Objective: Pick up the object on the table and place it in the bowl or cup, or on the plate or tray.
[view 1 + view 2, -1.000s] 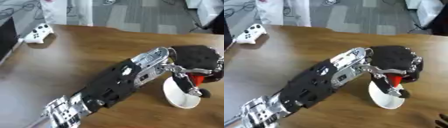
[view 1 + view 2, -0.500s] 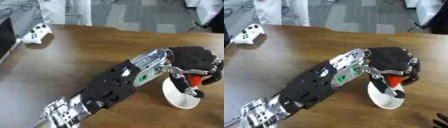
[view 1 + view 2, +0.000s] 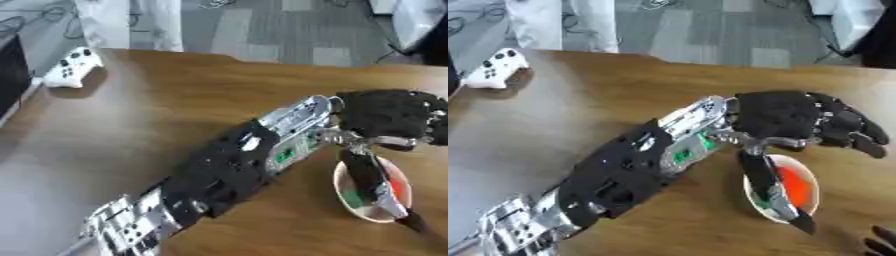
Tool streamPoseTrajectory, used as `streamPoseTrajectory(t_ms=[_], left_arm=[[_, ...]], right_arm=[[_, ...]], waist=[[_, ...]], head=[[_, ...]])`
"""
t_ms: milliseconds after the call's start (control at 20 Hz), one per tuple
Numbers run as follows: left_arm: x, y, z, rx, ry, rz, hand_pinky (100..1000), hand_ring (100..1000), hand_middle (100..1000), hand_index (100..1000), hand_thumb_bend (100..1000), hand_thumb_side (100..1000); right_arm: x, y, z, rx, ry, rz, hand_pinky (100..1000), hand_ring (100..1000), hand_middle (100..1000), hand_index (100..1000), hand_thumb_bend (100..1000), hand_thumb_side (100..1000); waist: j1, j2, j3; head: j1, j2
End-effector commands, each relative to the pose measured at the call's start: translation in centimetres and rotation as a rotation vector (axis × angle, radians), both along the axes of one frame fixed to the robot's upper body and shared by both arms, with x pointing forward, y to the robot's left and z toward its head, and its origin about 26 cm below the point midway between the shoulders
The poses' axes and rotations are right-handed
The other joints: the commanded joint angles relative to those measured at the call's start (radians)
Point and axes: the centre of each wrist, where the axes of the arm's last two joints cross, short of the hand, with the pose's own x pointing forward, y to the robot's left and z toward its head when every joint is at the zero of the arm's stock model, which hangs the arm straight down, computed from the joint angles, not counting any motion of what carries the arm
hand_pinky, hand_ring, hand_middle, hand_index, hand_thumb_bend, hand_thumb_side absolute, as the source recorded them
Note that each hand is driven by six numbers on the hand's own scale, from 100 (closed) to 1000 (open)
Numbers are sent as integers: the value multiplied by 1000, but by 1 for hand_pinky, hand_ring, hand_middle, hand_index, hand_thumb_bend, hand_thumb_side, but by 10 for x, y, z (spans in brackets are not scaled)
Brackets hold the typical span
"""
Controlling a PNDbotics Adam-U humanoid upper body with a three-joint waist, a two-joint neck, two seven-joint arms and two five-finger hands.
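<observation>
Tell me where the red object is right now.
The red object lies in the white bowl at the table's right near side, just under the left hand, whose fingers are spread open.

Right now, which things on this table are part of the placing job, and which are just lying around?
Part of the job:
- left hand, fingers straight, over the bowl
- white bowl
- red-orange object lying in the bowl

Lying about:
- white game controller at the table's far left corner
- right hand, only dark fingertips showing at the lower right corner

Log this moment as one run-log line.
left hand: open, above bowl | small white bowl: holds red-orange object | right hand: lower right corner | white game controller: far left of wooden table
</observation>
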Motion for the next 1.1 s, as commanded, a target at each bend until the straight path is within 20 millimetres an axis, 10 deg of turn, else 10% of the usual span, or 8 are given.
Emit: streamPoseTrajectory(t_ms=[50, 500, 800, 1100], left_arm=[[-3, -2, 16, -23, -37, -19, 847, 862, 857, 911, 583, 953], [-8, 3, 28, -67, -65, -33, 766, 765, 792, 875, 592, 907], [-23, 27, 24, -186, 126, -35, 714, 546, 592, 718, 328, 456], [-35, 50, 1, -297, 542, -36, 860, 583, 606, 732, 326, 577]], right_arm=[[2, -1, 8, -26, -55, 36, 947, 957, 1000, 1000, 100, 534], [1, -3, 5, -28, -49, 29, 947, 958, 1000, 1000, 100, 538], [-8, -12, 1, -26, -26, -5, 943, 959, 1000, 1000, 100, 537], [-12, -11, 2, 4, -7, -23, 945, 1000, 1000, 1000, 100, 532]], waist=[[-3, -22, 1], [-6, -31, 18], [3, -71, 93], [-7, -119, 181]], head=[[-2, -13], [2, -6], [-30, 27], [-66, 35]])
